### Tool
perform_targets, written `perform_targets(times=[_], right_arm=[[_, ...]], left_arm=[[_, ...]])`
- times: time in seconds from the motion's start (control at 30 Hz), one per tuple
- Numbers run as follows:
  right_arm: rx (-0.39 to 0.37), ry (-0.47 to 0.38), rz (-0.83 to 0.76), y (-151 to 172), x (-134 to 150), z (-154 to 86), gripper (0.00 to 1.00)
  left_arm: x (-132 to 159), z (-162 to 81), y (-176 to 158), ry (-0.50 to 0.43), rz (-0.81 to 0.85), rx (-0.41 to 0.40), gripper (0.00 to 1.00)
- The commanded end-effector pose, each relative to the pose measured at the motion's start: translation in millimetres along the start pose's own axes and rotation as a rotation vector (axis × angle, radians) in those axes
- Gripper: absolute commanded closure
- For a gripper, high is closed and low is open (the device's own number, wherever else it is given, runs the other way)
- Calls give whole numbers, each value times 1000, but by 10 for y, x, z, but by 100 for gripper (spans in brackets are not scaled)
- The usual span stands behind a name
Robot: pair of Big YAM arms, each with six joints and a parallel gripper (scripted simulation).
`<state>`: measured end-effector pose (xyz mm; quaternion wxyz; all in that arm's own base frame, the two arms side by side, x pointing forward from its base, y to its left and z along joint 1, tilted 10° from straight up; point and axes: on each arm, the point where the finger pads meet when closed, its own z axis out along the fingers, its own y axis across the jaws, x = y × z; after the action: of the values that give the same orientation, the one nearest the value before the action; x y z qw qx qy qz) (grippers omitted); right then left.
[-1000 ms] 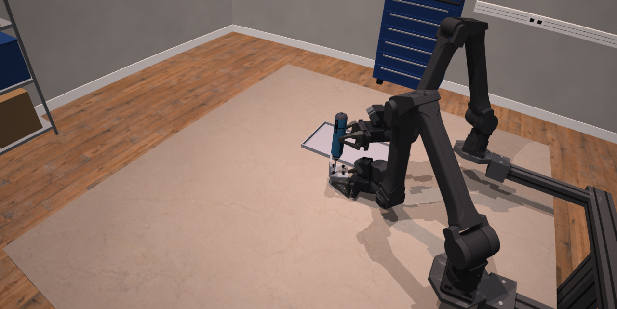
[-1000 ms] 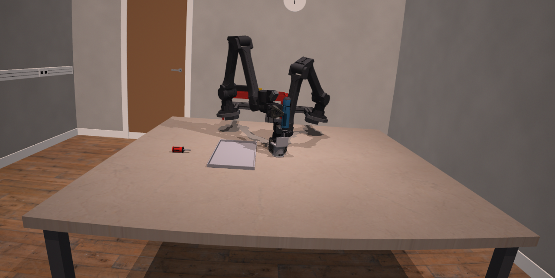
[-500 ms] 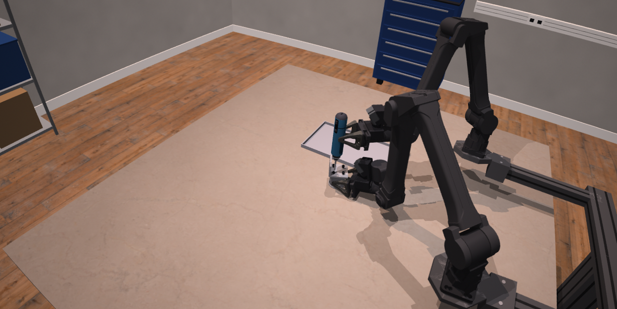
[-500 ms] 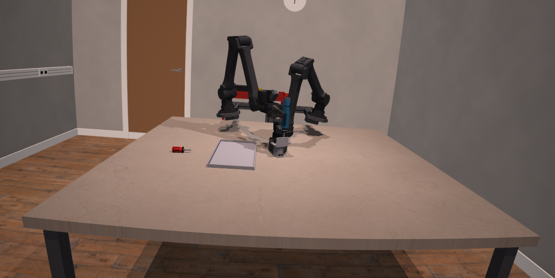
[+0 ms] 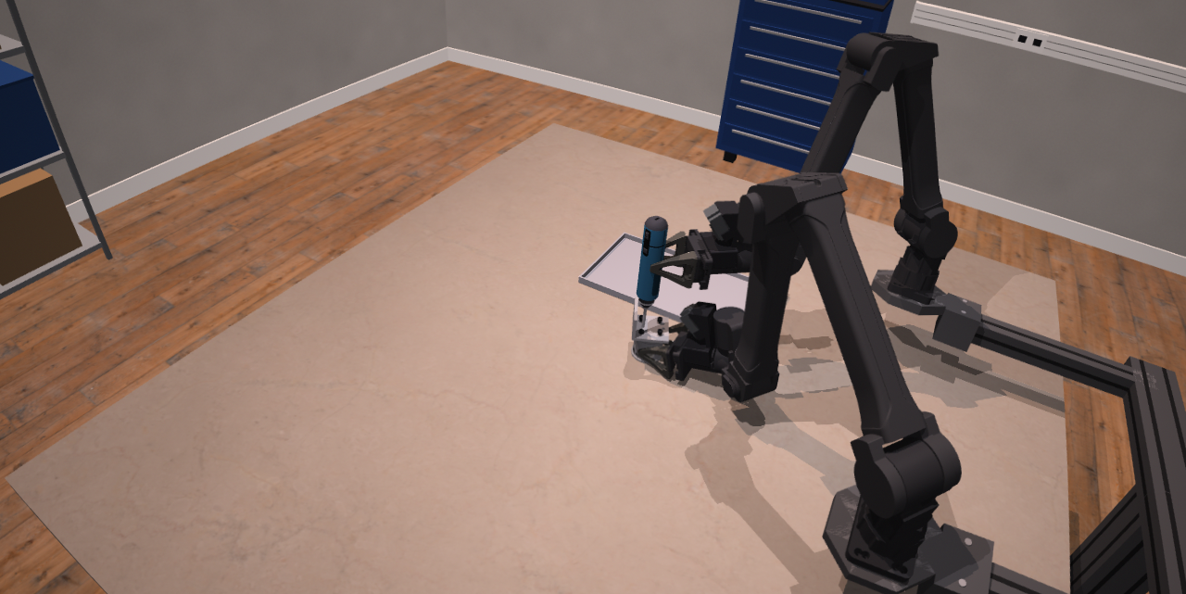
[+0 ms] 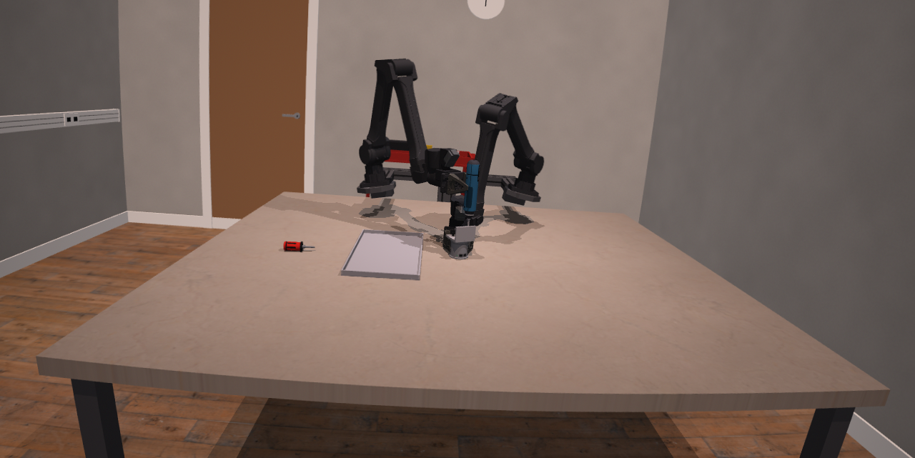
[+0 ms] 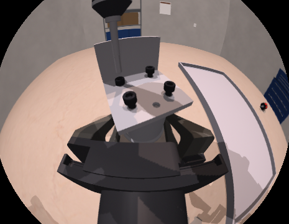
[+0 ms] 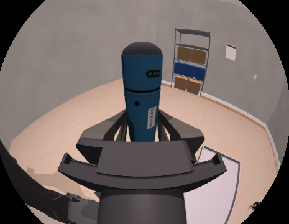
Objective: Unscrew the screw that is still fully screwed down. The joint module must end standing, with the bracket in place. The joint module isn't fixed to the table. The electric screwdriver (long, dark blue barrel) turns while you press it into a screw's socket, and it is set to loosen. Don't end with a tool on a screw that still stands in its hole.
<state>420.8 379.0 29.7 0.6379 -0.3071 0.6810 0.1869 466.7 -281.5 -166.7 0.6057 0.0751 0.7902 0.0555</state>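
The long blue barrel-shaped electric screwdriver [image 5: 651,262] [image 6: 471,188] [image 8: 142,99] is gripped upright by the right gripper [image 5: 661,257] [image 6: 465,185] [image 8: 142,112], its thin tip near the low black round screw [image 7: 120,81] at ten o'clock on the silvery bent-plate bracket [image 5: 652,332] [image 6: 465,233] [image 7: 144,99], seen from the left wrist. Below the bracket, the grey round joint module [image 6: 459,249] [image 7: 145,134] is held standing by the left gripper's [image 5: 649,349] [image 7: 143,124] closed jaws.

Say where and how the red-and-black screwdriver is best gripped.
Probably mid-handle, from above, fingers closing across its width: the red-and-black screwdriver lies on its side, its thick handle offering more to grip than its thin shaft.
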Motion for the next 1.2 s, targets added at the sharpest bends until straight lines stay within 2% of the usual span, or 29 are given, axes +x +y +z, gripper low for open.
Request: perform_targets(times=[0.0, 1.17], right_arm=[[15, -112, -10, -70, -409, 193, 58], [14, -115, -10, -66, -422, 201, 58]], left_arm=[[-64, 25, -32, -14, -9, 1, 41], [-64, 25, -32, -14, -9, 1, 41]])
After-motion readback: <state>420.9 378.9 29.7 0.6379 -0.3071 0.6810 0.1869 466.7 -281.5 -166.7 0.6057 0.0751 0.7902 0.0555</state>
